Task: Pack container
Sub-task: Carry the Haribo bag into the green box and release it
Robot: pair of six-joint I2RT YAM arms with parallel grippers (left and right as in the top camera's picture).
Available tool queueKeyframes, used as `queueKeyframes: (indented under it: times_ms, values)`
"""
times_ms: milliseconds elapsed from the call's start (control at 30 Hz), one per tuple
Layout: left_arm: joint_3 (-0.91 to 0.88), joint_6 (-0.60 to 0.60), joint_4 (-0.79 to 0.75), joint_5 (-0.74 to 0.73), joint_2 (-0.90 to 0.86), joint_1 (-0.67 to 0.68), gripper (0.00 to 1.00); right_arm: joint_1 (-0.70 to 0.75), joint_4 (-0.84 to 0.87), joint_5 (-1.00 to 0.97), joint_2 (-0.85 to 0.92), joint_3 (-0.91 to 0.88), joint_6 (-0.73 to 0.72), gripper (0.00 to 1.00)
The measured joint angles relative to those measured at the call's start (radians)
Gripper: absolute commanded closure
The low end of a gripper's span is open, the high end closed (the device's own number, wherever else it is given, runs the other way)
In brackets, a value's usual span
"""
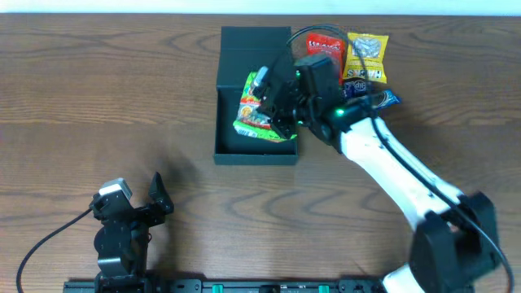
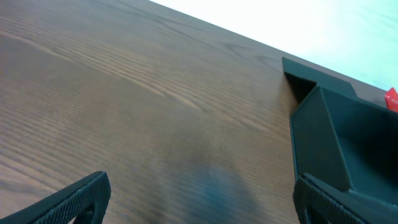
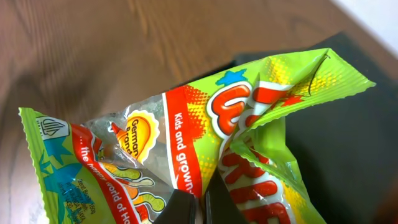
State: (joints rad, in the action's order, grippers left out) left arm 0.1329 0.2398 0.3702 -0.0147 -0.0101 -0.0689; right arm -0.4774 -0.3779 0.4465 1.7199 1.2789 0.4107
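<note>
Two tools in view. The right tool [image 1: 275,104] is clamped on a green gummy packet [image 1: 256,114], over the open container [image 1: 254,155], which sits mid-width near the far edge of the desk [image 1: 98,98]. A red packet [image 1: 321,42], yellow packet [image 1: 366,53] and blue packet [image 1: 381,97] lie just beside it, toward the right edge. The left tool [image 1: 159,202] is spread wide and empty by the near-left corner.

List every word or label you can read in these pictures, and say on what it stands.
"German": yellow sun badge on the green candy packet; the word below is cut off.
"Kids and grown": its red band; the rest is hidden.
The big white letters and the small print at its left corner: unreadable.
Print on the red packet, yellow packet, blue packet beside the container: blurred.
</note>
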Motion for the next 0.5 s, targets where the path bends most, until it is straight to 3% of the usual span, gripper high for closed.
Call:
queueKeyframes:
  times_ms: [367,400,433,467,500]
  values:
    - [0.0,0.0,0.0,0.0,0.0,0.0,0.05,-0.05,0.11,0.006,0.132,-0.005,0.026,0.98]
    - [0.0,0.0,0.0,0.0,0.0,0.0,0.05,-0.058,0.114,0.003,0.132,-0.005,0.026,0.89]
    - [0.0,0.0,0.0,0.0,0.0,0.0,0.05,-0.066,0.117,-0.002,0.132,-0.005,0.025,0.69]
    - [0.0,0.0,0.0,0.0,0.0,0.0,0.05,-0.071,0.118,-0.01,0.133,-0.005,0.027,0.25]
    - [0.0,0.0,0.0,0.0,0.0,0.0,0.05,-0.08,0.123,-0.021,0.134,-0.005,0.032,0.01]
